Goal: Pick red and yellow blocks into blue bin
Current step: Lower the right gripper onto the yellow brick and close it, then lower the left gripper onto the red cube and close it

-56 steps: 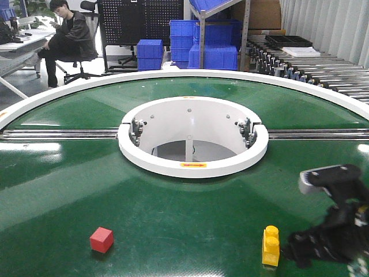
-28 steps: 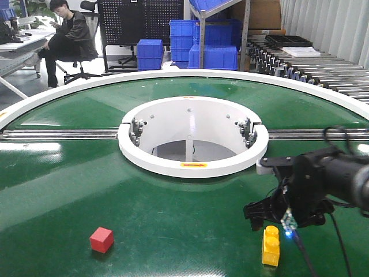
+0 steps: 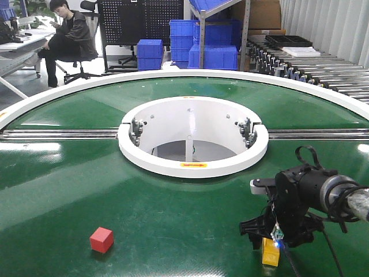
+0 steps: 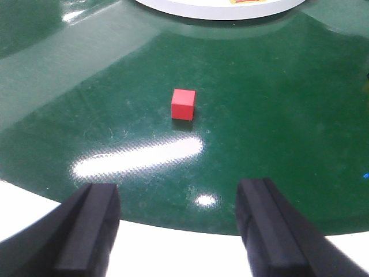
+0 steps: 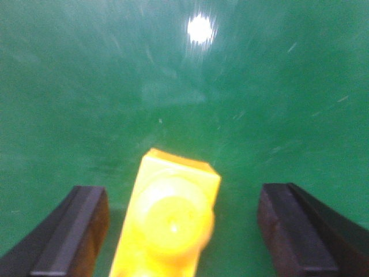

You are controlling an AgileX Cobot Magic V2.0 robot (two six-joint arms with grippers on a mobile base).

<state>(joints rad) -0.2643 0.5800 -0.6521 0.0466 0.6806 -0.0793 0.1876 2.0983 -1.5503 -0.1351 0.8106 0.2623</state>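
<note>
We see the right gripper low over the yellow brick at the near right of the green table. Its jaws are spread wide and grip nothing. The brick stands between the two dark fingers, closer to the left one, with a clear gap on the right. The left gripper is also wide and empty, above the table's white near edge. The red cube lies farther in, ahead of the gap. From the front, the cube sits near left, well apart from the brick. A white ring marks the table's centre, with stacked blue crates far behind.
</note>
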